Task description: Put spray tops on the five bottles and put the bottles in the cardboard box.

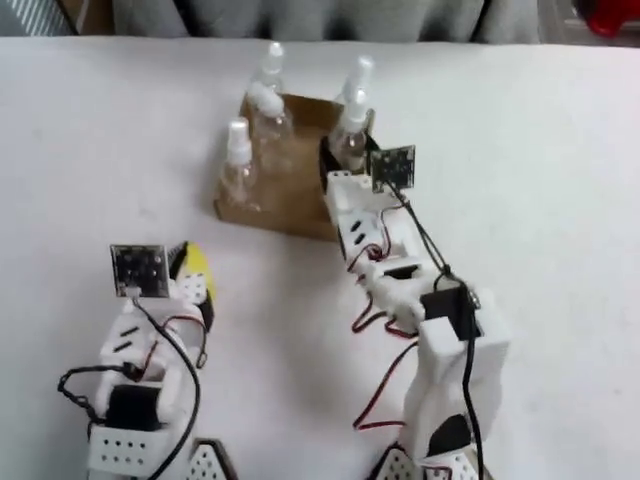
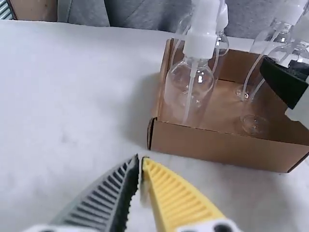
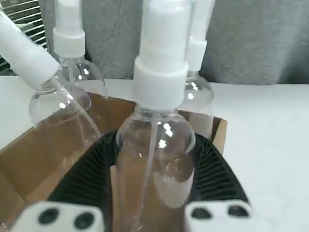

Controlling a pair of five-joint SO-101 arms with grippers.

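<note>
1. A placing step is judged to be in hand: a capped bottle [image 3: 154,130] is gripped by the right gripper [image 3: 155,159] inside the cardboard box [image 1: 290,205], at its right side.
2. Next, a gentle release is called for, with the neighbouring bottles [image 3: 70,82] not knocked.
3. The left gripper [image 2: 141,176] is closed, empty, apart from the box.
4. The held bottle's base is hidden, and the bottle count cannot be settled.

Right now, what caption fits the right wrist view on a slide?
Right hand grips a spray-topped bottle at the box.
</note>
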